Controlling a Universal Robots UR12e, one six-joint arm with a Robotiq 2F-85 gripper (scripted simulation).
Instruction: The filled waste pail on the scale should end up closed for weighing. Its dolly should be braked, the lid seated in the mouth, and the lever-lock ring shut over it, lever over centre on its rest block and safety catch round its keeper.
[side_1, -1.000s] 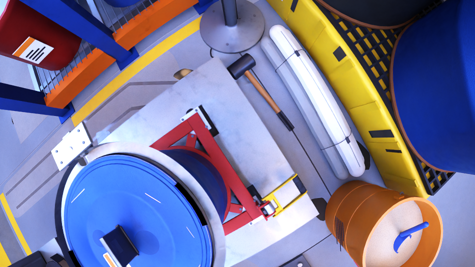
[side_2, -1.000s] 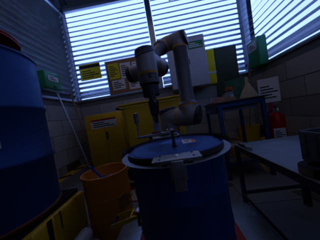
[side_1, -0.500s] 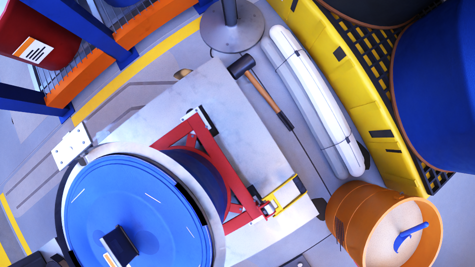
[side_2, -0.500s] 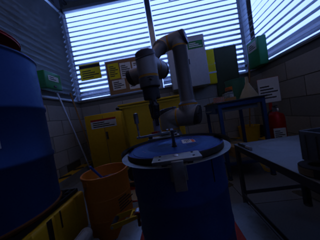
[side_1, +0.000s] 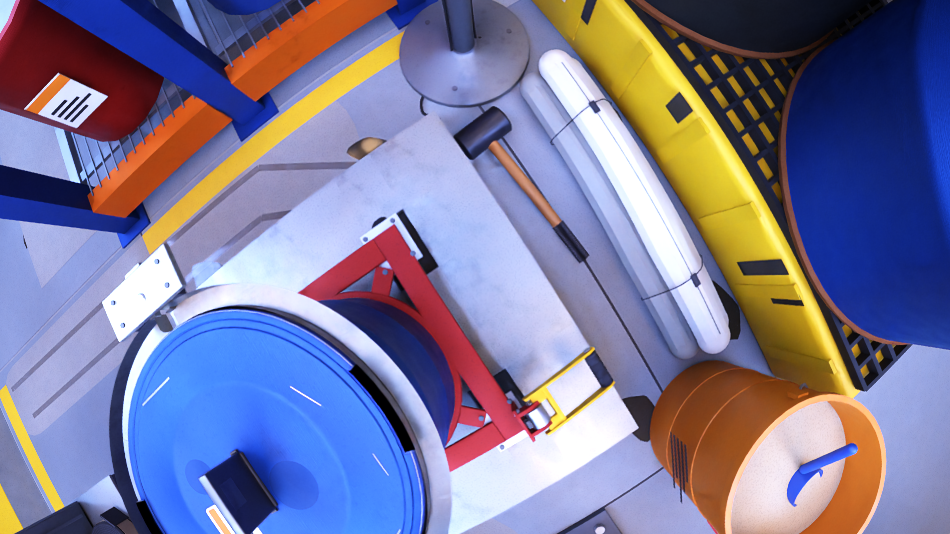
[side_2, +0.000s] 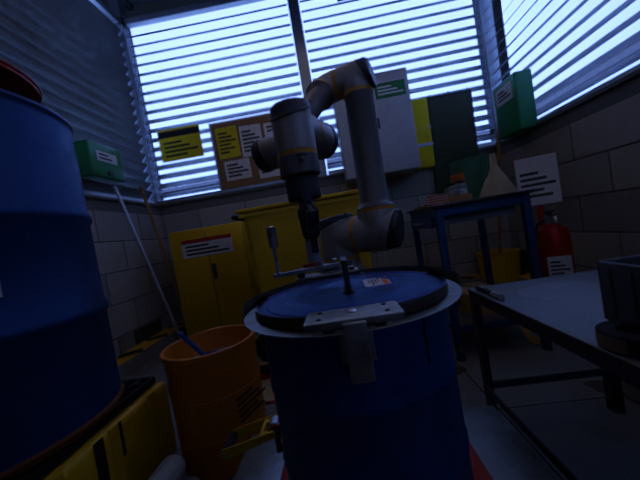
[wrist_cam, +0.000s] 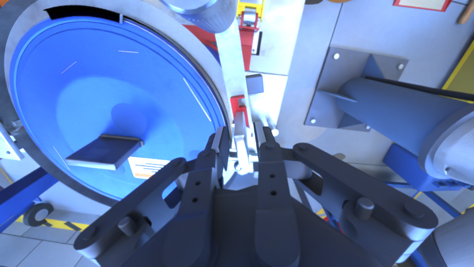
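Observation:
The safety catch (wrist_cam: 241, 139), a small grey piece on the lever at the pail's rim, sits between the fingers of my gripper (wrist_cam: 241, 141), which is open and holds nothing. The steel lever (wrist_cam: 232, 66) runs away from the catch along the ring, ending in a round knob (side_2: 272, 235). A red block (wrist_cam: 239, 104) shows just beyond the catch. The blue lid (side_1: 266, 418) lies in the mouth of the blue pail (side_2: 362, 382), inside the grey lock ring (side_1: 372, 345). The lid's dark handle (side_1: 238, 490) stands near its middle. The red dolly (side_1: 425, 319) carries the pail on the scale plate (side_1: 465, 246). A yellow brake pedal (side_1: 568, 392) sticks out from the dolly's corner.
Behind the pail stand yellow cabinets (side_2: 217, 268) and my own arm base (wrist_cam: 365, 99). An orange bucket (side_1: 770, 445) with a blue scoop stands right of the scale. A mallet (side_1: 518, 179) and white sock booms (side_1: 631, 199) lie on the floor. A blue drum (side_1: 877, 173) sits on a yellow pallet.

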